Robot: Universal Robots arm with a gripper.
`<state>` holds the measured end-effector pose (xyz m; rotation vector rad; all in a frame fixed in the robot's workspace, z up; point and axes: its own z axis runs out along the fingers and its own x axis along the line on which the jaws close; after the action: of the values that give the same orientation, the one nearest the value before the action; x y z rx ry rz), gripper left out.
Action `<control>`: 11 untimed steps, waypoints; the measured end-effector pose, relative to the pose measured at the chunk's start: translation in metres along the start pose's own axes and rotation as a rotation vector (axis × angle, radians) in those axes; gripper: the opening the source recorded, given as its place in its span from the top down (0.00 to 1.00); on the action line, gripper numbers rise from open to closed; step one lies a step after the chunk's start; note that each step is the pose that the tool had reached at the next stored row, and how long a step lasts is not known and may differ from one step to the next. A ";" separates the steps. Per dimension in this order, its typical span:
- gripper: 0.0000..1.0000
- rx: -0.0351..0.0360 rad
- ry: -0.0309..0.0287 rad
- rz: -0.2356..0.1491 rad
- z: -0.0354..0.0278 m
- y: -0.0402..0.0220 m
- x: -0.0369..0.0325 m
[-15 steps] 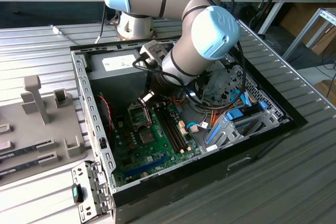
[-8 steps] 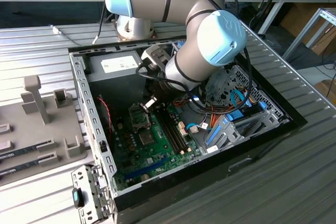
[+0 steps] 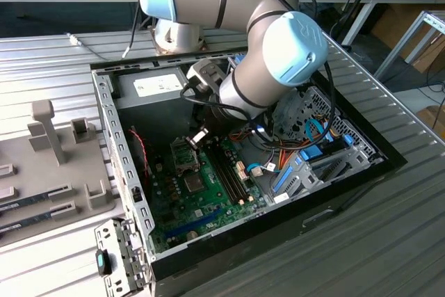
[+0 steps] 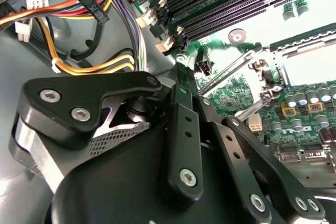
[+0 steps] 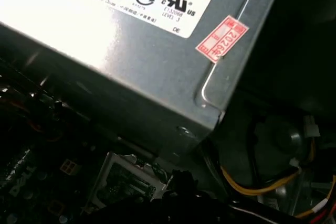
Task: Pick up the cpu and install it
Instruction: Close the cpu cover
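The arm reaches into the open case (image 3: pixel 104 113), its gripper (image 3: pixel 198 137) just above the board's (image 3: pixel 208 203) socket (image 3: pixel 186 156). The small pale shape at the jaws is the fingertips; they are shut, with nothing between them.

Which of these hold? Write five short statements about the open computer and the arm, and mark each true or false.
1. The arm reaches into the open computer case. True.
2. The motherboard is red. False: it is green.
3. The gripper hangs over the grey tray. False: it is inside the case, above the motherboard; the tray lies outside the case, on the exterior view's left.
4. A grey power supply with a white label sits inside the case. True.
5. Yellow wires show in the second wrist view. True.
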<state>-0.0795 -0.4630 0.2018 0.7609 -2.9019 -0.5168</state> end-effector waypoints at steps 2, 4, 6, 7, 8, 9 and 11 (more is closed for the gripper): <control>0.89 -0.0005 0.0023 -0.007 -0.0005 0.0002 0.0000; 0.89 -0.0015 0.0054 -0.017 -0.0016 0.0006 0.0001; 0.89 -0.0024 0.0063 -0.021 -0.0025 0.0009 0.0000; 0.89 -0.0029 0.0068 -0.023 -0.0030 0.0011 0.0001; 0.89 -0.0033 0.0073 -0.025 -0.0036 0.0013 0.0001; 0.89 -0.0040 0.0076 -0.027 -0.0042 0.0015 0.0001; 0.89 -0.0073 0.0075 -0.032 -0.0063 0.0023 0.0001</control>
<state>-0.0796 -0.4630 0.2085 0.8083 -2.8837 -0.5264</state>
